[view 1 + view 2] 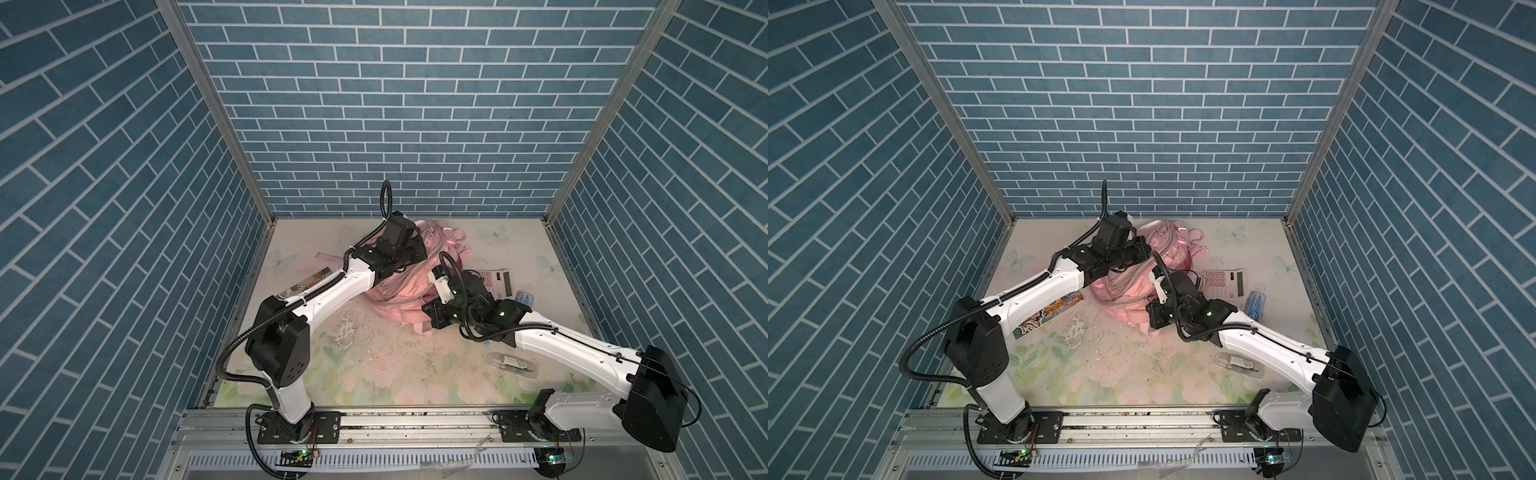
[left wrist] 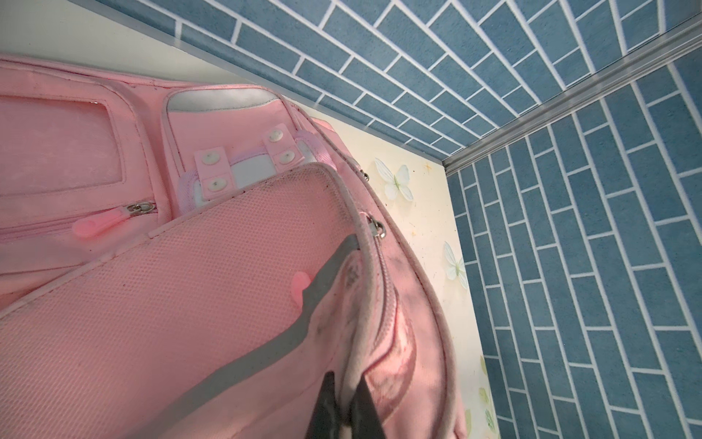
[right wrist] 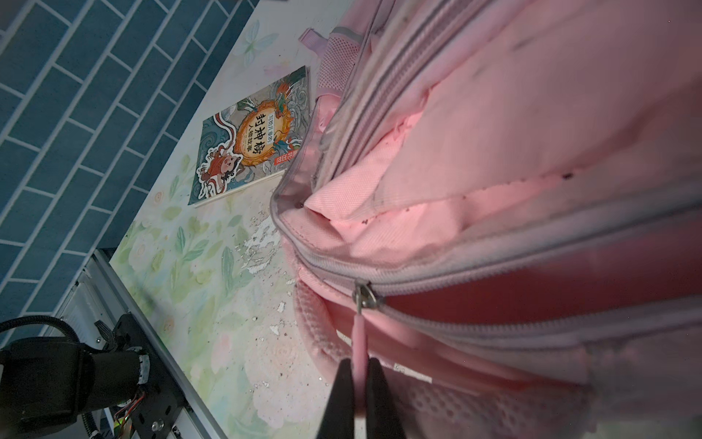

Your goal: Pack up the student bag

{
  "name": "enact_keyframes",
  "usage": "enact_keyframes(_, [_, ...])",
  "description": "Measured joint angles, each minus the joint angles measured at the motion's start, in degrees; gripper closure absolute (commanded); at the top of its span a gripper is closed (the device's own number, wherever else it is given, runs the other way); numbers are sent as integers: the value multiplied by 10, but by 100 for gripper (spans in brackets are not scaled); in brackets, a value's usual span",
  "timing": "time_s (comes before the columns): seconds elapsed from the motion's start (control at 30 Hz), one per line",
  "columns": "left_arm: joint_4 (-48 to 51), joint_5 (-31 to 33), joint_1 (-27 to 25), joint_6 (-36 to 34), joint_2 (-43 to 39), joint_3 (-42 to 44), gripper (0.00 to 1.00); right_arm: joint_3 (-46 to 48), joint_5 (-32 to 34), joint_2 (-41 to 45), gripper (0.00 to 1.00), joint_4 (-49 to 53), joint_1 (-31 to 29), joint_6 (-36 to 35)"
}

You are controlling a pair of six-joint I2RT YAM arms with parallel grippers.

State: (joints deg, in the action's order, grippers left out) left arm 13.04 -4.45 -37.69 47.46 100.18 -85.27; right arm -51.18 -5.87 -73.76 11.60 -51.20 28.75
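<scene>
The student bag [image 1: 386, 305], a large soft pink fabric backpack with zipped pockets and a clear window pocket, lies slumped on the floral-printed worktop [image 1: 374, 374]. It is midway between the left and right edges and nearer the far edge than the front.

The left gripper [image 2: 345, 380] is at the bag's far part. In the left wrist view its two dark fingers [image 2: 323, 410] stand narrow, pinching a fold of pink fabric beside a zip track, next to a grey reflective strip [image 2: 292, 342].

The right gripper [image 3: 359, 366] is at the bag's near side. Its jaws are drawn to a slim gap around the thin pink zip pull [image 3: 359, 334], which runs straight from a metal slider [image 3: 364, 296] to the fingers. Past the slider the zip is parted and a darker pink interior shows.

A thin book [image 1: 1050, 313] with a colourful illustrated cover lies flat near the worktop's left edge, partly under the left arm and just beside the bag. A white desk calculator [image 1: 1224, 282] lies close to the bag's right. A clear case [image 1: 1256, 301] with blue contents sits near the right edge. A clear plastic tube-shaped case [image 1: 1239, 360] holding dark pens lies nearer the front edge, just beside the right arm.
</scene>
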Motion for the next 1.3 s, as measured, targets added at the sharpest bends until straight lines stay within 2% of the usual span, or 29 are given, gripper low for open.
enact_keyframes(0.17, [0, -1, 0, -7, 7, -11, 100, 19, 1, 9, 100, -23, 2, -11])
enact_keyframes(0.27, [1, -7, 3, -33, 7, -11, 64, 50, -3, 36, 100, -39, 14, -24])
enact_keyframes(0.33, [3, -10, 4, -58, 7, -16, 52, 68, -13, 53, 100, -45, 25, -33])
enact_keyframes(0.4, [8, -8, 8, -91, 5, -22, 46, 87, -24, 68, 100, -47, 42, -39])
enact_keyframes(0.7, [119, 32, 20, -303, -12, -15, 40, 123, -71, 104, 100, -35, 99, -98])
enact_keyframes(0.9, [155, 84, -28, -439, -25, 60, 35, 129, -89, 114, 100, -30, 132, -113])
enact_keyframes(1.03, [157, 79, -58, -489, -35, 108, 30, 129, -97, 115, 100, -30, 138, -122])
enact_keyframes(1.3, [125, 66, -59, -520, -30, 137, 30, 129, -105, 115, 100, -30, 139, -128])
